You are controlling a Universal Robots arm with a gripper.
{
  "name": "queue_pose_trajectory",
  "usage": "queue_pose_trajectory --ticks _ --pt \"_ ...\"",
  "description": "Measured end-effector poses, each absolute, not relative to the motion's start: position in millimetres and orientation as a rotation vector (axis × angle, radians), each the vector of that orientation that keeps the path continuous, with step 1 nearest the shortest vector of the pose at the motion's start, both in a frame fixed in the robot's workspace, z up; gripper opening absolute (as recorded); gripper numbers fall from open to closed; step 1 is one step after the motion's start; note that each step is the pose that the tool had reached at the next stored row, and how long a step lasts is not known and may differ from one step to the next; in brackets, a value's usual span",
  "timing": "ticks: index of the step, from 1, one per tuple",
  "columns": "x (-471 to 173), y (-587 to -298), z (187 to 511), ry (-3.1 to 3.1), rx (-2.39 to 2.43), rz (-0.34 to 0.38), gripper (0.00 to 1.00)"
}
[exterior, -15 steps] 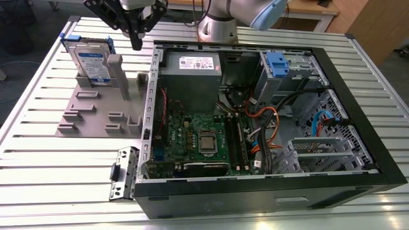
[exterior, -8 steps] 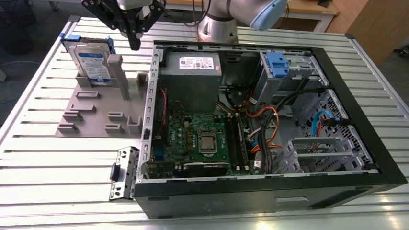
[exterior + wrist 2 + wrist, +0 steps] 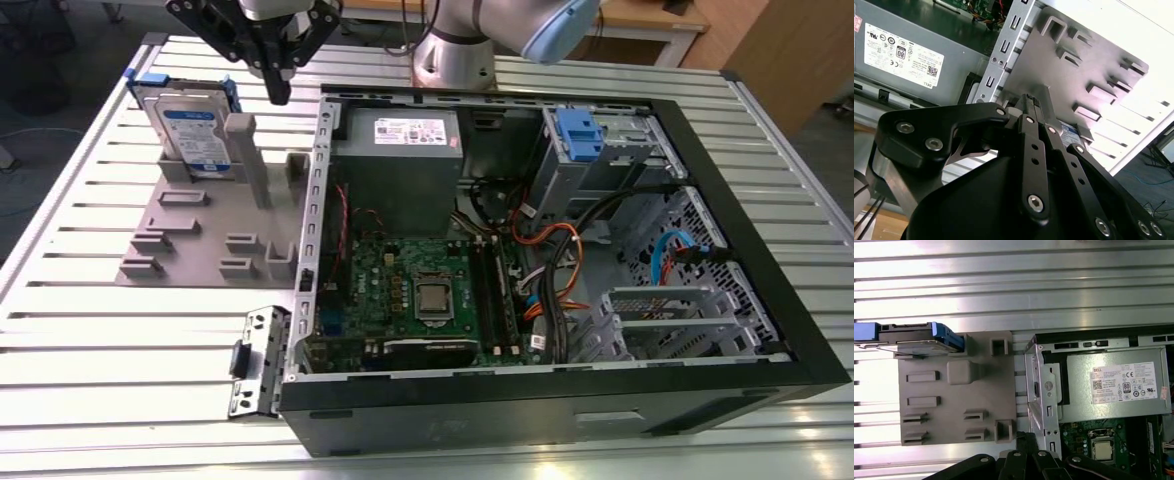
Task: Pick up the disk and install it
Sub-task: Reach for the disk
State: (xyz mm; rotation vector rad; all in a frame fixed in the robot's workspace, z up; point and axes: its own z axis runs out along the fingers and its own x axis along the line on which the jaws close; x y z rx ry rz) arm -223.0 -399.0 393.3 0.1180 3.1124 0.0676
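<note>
The disk [image 3: 195, 132] is a silver drive with a white-and-blue label in a blue bracket. It stands on edge in a slot at the far end of the grey holder plate [image 3: 200, 235]. In the first wrist view I see the disk [image 3: 919, 338] edge-on from above. My gripper [image 3: 278, 92] hangs above the plate, to the exterior view's right of the disk and apart from it. Its black fingers are shut with nothing between them. In the second wrist view the gripper [image 3: 1030, 101] points at the holder plate [image 3: 1054, 65].
An open computer case [image 3: 747, 250] lies to the exterior view's right of the plate. Inside are a grey power supply box [image 3: 396, 150] with a white sticker, a motherboard [image 3: 414, 295], cables and a drive cage with a blue clip [image 3: 582, 130]. The slatted metal table [image 3: 80, 330] surrounds everything.
</note>
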Motion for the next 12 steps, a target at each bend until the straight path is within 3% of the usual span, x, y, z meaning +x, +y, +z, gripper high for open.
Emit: queue_pose_trajectory --ticks 12 --pt "-227.4 -399.0 393.3 3.112 0.118 0.068 0.1"
